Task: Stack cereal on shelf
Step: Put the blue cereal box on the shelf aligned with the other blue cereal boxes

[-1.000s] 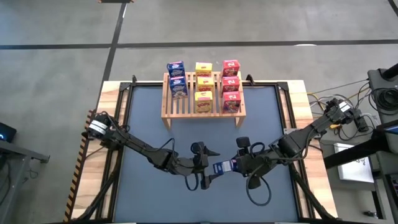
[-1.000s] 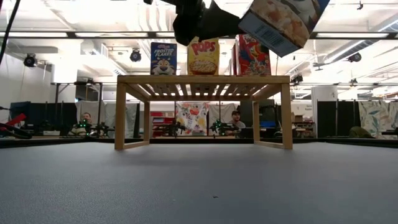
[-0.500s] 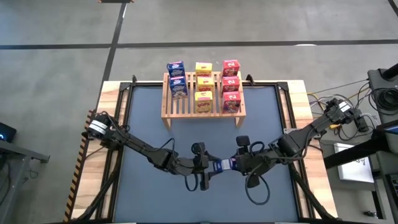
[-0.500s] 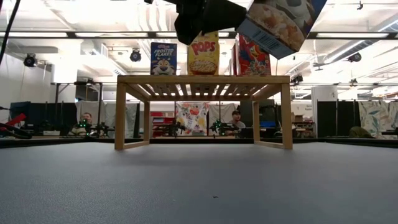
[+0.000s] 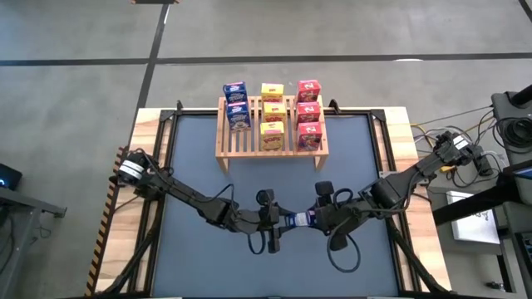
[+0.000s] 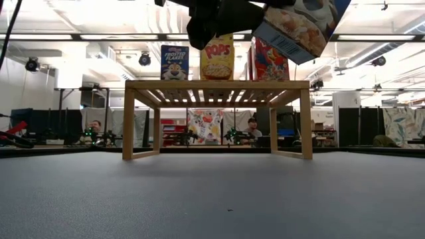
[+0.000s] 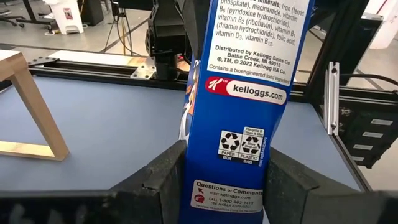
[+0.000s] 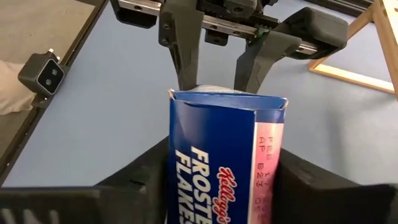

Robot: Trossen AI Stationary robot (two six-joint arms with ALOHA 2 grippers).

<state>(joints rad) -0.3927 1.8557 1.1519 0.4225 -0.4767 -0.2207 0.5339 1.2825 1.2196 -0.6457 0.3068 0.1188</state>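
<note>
A blue cereal box (image 5: 297,220) hangs above the table's near middle, between my two grippers. My left gripper (image 5: 283,221) reaches it from the left and my right gripper (image 5: 311,220) from the right, and both are shut on it. In the low view the box (image 6: 299,23) is tilted, high above the table. The shelf (image 5: 272,145) stands on its side legs at the far middle. On its slats stand two blue boxes (image 5: 237,104), three yellow ones (image 5: 272,115) and three red ones (image 5: 309,112). My left gripper pinches the blue box near one end (image 7: 189,186), one finger on each of two opposite faces, with a narrow printed side toward the wrist camera. The fingers come level from the table's left. The box is lifted clear of the table. My right gripper has the box's other end (image 8: 180,193) between its two fingers, which lie against opposite sides. It comes slanting down from the table's right. The box runs away from it toward the left gripper, clear of the table.
The blue-grey mat (image 5: 199,158) lies bare to the left and right of the shelf and below the grippers. A black frame rail (image 5: 166,124) borders the mat. Loose cables (image 5: 345,253) hang under the right arm. People sit in the room beyond the shelf (image 6: 252,126).
My left gripper has shut its spread fingers onto the blue box's end. My right gripper keeps its place at the other end. The box stays lifted between the two and has hardly moved.
</note>
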